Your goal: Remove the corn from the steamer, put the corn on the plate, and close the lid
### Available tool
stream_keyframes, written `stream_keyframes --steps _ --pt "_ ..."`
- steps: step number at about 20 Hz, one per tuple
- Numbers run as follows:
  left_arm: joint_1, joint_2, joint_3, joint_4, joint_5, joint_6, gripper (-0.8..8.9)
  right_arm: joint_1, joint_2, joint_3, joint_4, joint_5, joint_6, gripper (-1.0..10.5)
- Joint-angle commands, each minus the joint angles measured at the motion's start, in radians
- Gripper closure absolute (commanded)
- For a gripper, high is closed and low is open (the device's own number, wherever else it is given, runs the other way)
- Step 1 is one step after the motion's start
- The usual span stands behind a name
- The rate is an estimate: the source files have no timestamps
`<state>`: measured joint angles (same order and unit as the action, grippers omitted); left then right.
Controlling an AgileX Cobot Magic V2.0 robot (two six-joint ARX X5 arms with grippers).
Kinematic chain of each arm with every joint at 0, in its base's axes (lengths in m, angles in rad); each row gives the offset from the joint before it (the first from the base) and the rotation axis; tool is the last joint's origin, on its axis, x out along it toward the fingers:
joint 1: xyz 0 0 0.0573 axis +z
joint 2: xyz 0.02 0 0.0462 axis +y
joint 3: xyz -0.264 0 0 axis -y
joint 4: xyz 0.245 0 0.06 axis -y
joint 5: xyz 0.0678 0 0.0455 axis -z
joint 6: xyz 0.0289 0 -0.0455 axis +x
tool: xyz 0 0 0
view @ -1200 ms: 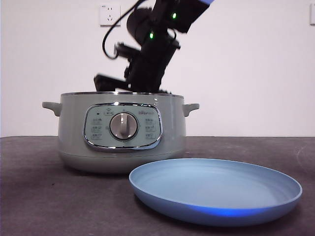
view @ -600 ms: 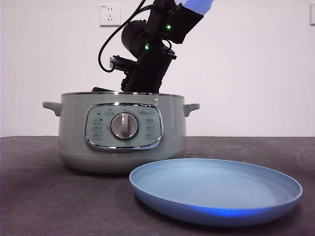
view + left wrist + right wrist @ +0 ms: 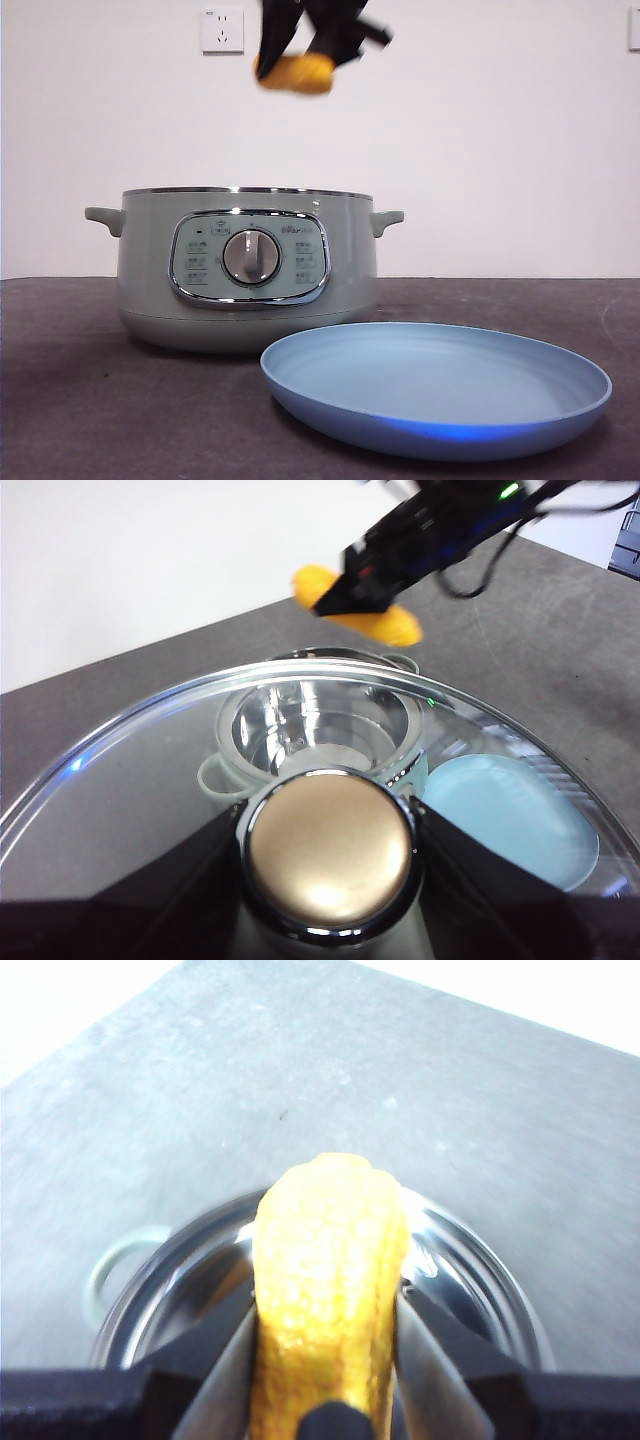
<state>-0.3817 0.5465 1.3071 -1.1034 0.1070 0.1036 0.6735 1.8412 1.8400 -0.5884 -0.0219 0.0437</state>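
The right end effector (image 3: 305,45) hangs high above the steamer (image 3: 245,270), its two jaws closed on the corn (image 3: 295,73), which sits clear of the pot with open air between them. The front view shows only the tip of this end effector at the top edge and nearly the whole corn, blurred and orange, lying sideways at its fingertips; it also shows the steamer standing on the dark desk (image 3: 70,400) with its dial facing the camera, and the plate (image 3: 436,385) lying in front of it and to one side, its rim overlapping the pot's base in the picture. Whether anything else is inside the pot cannot be told from this level view. The right wrist view fills that in: the corn (image 3: 328,1290) runs lengthwise between the jaws, pressed on both sides, and directly beneath it the steamer (image 3: 470,1290) stands open with a bare metal interior. The left end effector (image 3: 330,880) does not appear in the front view at all. Its own wrist view shows its jaws clamped either side of the knob of the lid (image 3: 140,780), the glass dome spreading out beyond them. Through and past the glass this view looks down on the steamer (image 3: 320,730), the plate (image 3: 520,820) just beside it, and the right end effector (image 3: 372,578) carrying the corn (image 3: 385,625) above the pot's far rim.
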Motion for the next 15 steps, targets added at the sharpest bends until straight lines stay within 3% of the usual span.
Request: stream_keyframes --steps 1,8,12,15 --pt "0.002 -0.009 0.005 0.08 0.004 -0.006 8.2 0.002 -0.069 -0.006 -0.112 0.004 -0.042 9.6" --pt "0.002 0.019 0.005 0.109 0.03 -0.005 8.2 -0.023 -0.256 -0.01 -0.431 0.077 -0.071 9.6" --pt "0.002 0.048 0.005 0.132 0.06 -0.005 8.2 -0.045 -0.351 -0.133 -0.437 0.077 -0.066 9.6" --pt "0.002 0.069 0.005 0.153 0.06 -0.003 8.2 -0.062 -0.443 -0.349 -0.344 0.074 -0.043 9.6"
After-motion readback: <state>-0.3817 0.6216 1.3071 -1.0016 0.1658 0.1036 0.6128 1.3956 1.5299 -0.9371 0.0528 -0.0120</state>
